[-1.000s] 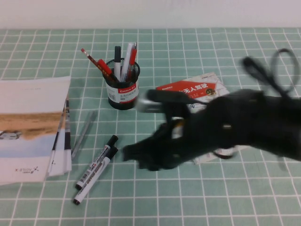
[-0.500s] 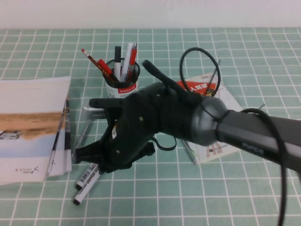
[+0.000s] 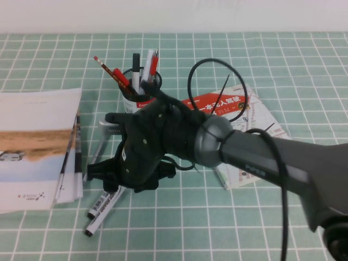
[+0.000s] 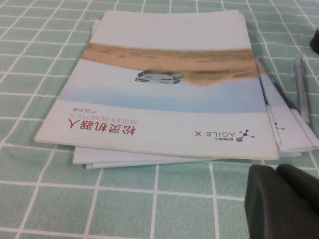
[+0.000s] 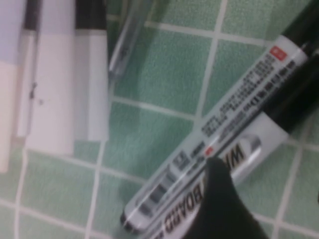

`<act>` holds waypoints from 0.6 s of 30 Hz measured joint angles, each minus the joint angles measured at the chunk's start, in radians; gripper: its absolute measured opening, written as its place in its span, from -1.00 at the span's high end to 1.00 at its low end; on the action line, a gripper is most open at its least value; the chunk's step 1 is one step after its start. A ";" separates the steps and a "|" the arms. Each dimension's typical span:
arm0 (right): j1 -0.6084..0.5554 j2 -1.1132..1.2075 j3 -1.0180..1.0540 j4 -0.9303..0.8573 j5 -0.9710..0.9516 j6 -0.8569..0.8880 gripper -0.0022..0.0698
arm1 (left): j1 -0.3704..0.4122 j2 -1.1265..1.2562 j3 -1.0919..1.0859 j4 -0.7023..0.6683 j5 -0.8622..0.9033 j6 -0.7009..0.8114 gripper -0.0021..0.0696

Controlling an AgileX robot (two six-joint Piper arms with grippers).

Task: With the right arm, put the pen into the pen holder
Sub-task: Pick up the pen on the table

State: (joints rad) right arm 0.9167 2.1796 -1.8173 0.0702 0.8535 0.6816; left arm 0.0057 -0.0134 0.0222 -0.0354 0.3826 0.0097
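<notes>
Two white markers with black caps (image 3: 103,206) lie side by side on the green checked cloth, left of centre. My right gripper (image 3: 128,182) hangs right over their cap ends, open and empty. In the right wrist view one marker (image 5: 224,119) and its twin (image 5: 244,149) lie close below, and one of my fingertips (image 5: 217,199) overlaps the twin's barrel. The black mesh pen holder (image 3: 130,103) stands behind the arm, partly hidden, with red pens and others in it. My left gripper (image 4: 281,201) is shut and empty, low over the cloth beside the booklets.
A stack of booklets (image 3: 32,147) lies at the left and also shows in the left wrist view (image 4: 169,89). A slim grey pen (image 3: 98,152) lies between the booklets and the markers. A red-and-white booklet (image 3: 239,103) lies under the right arm's cable loop.
My right arm has swung left from the middle of the table and come down over the two markers. The markers and the pen holder have not moved.
</notes>
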 joint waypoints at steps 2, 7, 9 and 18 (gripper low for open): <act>0.000 0.018 -0.005 -0.002 -0.009 0.004 -0.08 | 0.000 0.000 0.000 0.000 0.000 0.000 0.95; 0.000 0.036 -0.007 -0.020 -0.016 0.010 -0.08 | 0.000 0.000 0.000 0.000 0.000 0.000 0.95; 0.000 0.036 -0.008 -0.030 -0.014 0.008 -0.08 | 0.000 0.000 0.000 0.000 0.000 0.000 0.95; 0.000 0.038 -0.025 -0.023 0.039 0.007 -0.09 | 0.000 0.000 0.000 0.000 0.000 0.000 0.95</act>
State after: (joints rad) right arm 0.9167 2.2180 -1.8423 0.0473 0.8923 0.6886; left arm 0.0057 -0.0134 0.0222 -0.0354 0.3826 0.0097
